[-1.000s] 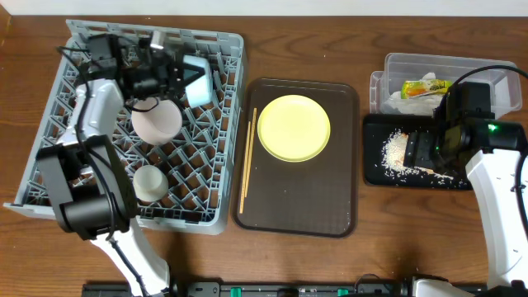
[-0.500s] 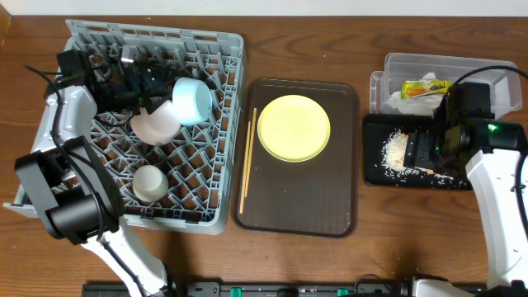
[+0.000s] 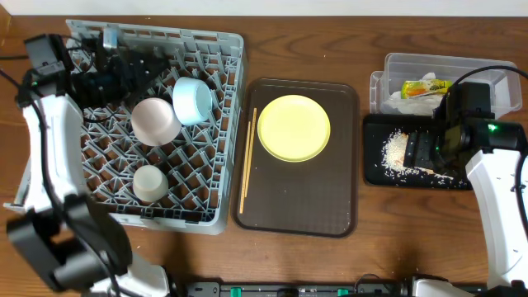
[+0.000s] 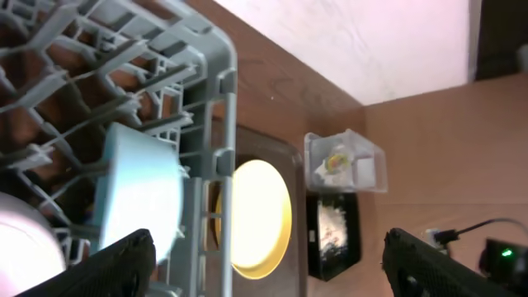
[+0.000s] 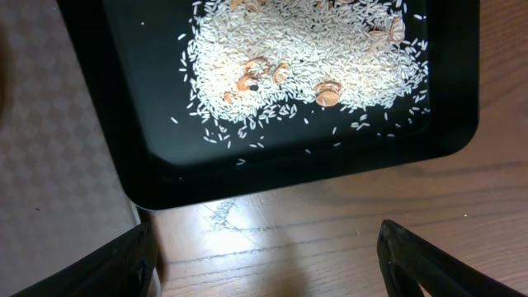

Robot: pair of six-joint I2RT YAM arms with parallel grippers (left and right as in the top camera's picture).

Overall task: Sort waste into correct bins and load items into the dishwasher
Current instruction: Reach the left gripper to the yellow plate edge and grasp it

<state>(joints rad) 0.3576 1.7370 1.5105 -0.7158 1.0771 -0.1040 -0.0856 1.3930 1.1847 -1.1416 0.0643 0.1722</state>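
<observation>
The grey dishwasher rack (image 3: 229,99) holds the light blue bowl (image 3: 192,100) on its side, the white bowl (image 3: 155,120) and the small white cup (image 3: 149,183). My left gripper (image 3: 153,68) hovers open and empty over the rack's back left, just left of the blue bowl (image 4: 136,194). The yellow plate (image 3: 294,127) and chopsticks (image 3: 247,161) lie on the brown tray (image 3: 330,210). My right gripper (image 3: 417,150) stands open and empty above the black tray (image 3: 375,177), where the rice scraps (image 5: 297,49) lie. The wrapper (image 3: 425,87) sits in the clear tub (image 3: 462,64).
Bare wooden table (image 5: 330,239) shows between my right fingers, just off the black tray's edge (image 5: 289,177). The brown tray lies between the rack and the bins. The rack's rim (image 4: 227,124) stands close in front of my left gripper.
My left gripper opened, let go of the light blue bowl in the rack, and drew back to the left. The right arm has not moved.
</observation>
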